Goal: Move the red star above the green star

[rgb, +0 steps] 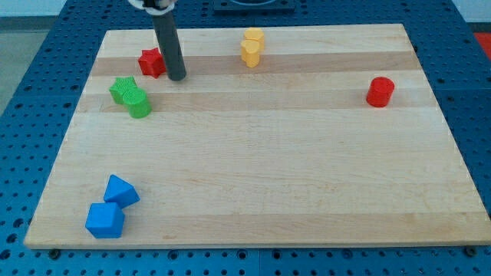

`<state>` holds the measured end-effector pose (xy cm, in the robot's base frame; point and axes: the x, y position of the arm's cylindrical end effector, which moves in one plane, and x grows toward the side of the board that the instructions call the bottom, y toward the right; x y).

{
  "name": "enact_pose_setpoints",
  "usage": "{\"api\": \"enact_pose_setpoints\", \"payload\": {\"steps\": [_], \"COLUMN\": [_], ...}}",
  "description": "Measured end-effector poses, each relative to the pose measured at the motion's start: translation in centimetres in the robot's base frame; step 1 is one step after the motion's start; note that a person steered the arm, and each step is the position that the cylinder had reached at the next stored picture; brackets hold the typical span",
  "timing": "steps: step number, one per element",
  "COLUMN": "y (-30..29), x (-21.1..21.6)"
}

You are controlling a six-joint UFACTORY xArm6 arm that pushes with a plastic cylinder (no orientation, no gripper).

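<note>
The red star (151,62) lies near the view's top left of the wooden board (253,176). The green star (123,90) lies just below and a little left of it, touching a second green block (139,103) on its lower right. My tip (177,77) is the lower end of the dark rod, just right of the red star and close to or touching its right edge. It stands above and to the right of the green blocks.
Two yellow blocks (252,47) sit together at the top middle. A red cylinder (380,92) stands at the right. A blue triangular block (120,191) and a blue cube (105,220) lie at the bottom left.
</note>
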<state>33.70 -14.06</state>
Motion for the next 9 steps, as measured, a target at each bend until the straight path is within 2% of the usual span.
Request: {"api": "enact_pose_setpoints", "payload": {"steps": [1, 4, 7, 9], "y": [-0.4, 0.6, -4.3, -4.9], "x": [1.8, -1.9, -3.3, -4.3]}}
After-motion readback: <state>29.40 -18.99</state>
